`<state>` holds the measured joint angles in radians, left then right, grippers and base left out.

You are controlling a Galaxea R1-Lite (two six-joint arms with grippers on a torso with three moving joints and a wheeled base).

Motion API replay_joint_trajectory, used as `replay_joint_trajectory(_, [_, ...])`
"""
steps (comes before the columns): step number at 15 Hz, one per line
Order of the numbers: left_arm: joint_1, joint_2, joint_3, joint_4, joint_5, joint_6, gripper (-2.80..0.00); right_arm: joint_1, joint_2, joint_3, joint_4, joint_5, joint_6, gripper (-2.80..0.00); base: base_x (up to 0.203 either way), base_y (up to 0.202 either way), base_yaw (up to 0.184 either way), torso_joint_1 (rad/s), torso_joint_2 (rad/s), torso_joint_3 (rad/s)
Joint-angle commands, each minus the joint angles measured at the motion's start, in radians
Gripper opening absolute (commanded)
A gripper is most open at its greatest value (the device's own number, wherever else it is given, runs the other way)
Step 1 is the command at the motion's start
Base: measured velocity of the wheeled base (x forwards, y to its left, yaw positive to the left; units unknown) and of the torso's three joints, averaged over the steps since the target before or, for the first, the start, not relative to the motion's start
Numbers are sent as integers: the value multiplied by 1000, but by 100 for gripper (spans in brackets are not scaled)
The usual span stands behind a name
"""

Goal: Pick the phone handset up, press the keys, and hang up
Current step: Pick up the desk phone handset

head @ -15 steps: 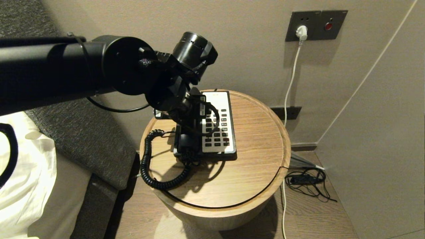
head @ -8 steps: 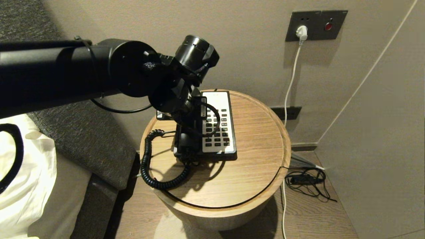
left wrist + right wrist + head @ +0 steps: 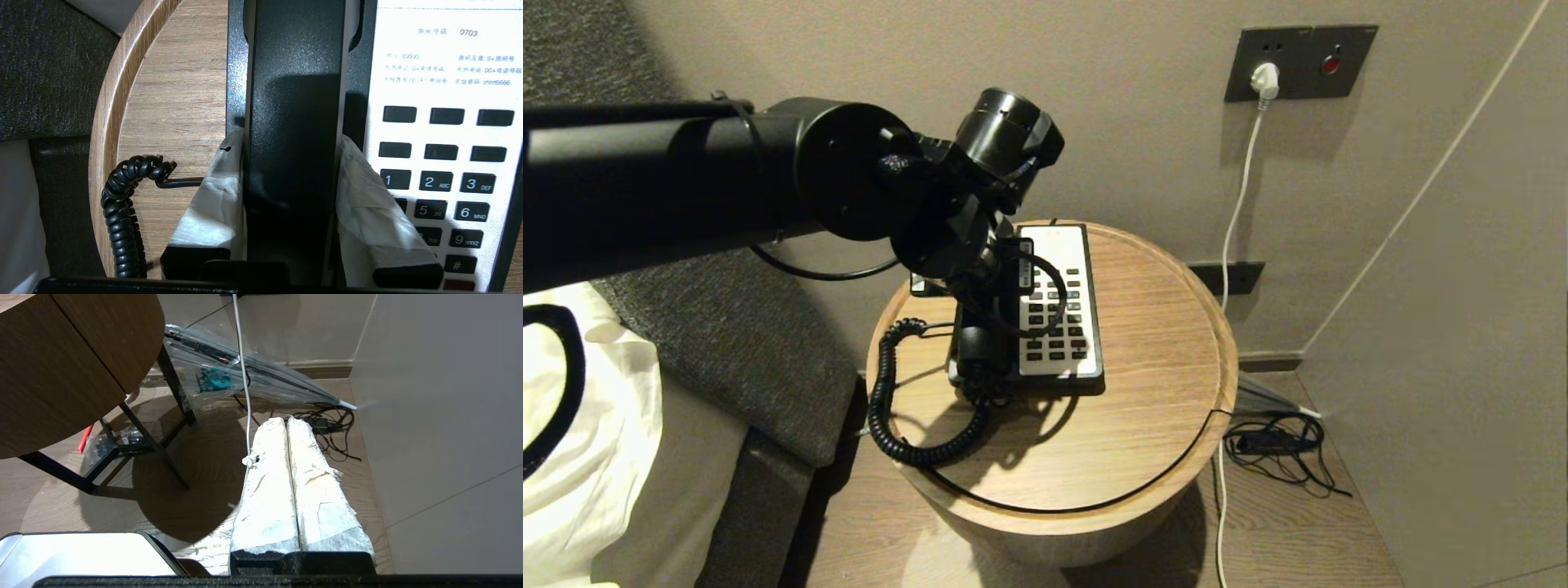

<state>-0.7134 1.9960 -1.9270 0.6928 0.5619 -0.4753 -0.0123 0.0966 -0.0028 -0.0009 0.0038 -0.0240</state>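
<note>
The black phone handset [image 3: 974,349] lies along the left side of the phone base [image 3: 1058,242] on the round wooden table [image 3: 1152,392]. My left gripper [image 3: 992,302] reaches down over it. In the left wrist view the two white-wrapped fingers [image 3: 212,196] press both sides of the handset [image 3: 294,102], so the left gripper [image 3: 291,139] is shut on it. The keys [image 3: 1058,318] sit on the white faceplate right of the handset, and also show in the left wrist view [image 3: 445,163]. The coiled cord [image 3: 882,408] loops off the table's left edge. My right gripper [image 3: 287,420] is shut and empty, low beside the table.
A grey wall plate with a red button [image 3: 1330,64] and a white plug [image 3: 1264,79] is at the back right, its cable hanging down. Tangled black cables [image 3: 1278,445] lie on the floor. A grey headboard [image 3: 727,343] and white pillow [image 3: 580,441] are left.
My left arm has edged slightly to the right and down over the phone. The handset and the base have stayed in place.
</note>
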Motion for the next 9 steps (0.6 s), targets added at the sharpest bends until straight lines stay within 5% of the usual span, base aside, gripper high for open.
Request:
replay_joint_trajectory(1, [-1,-11,0,4,6,-4,-280,0,2,1,-1,1,-1,-280,0,0,0,0,0,0])
replay_joint_trajectory(9, [-57,-260,11,57,2,-3,-280,0,2,1,-5,-4,4,-280,0,0,0,0,0,0])
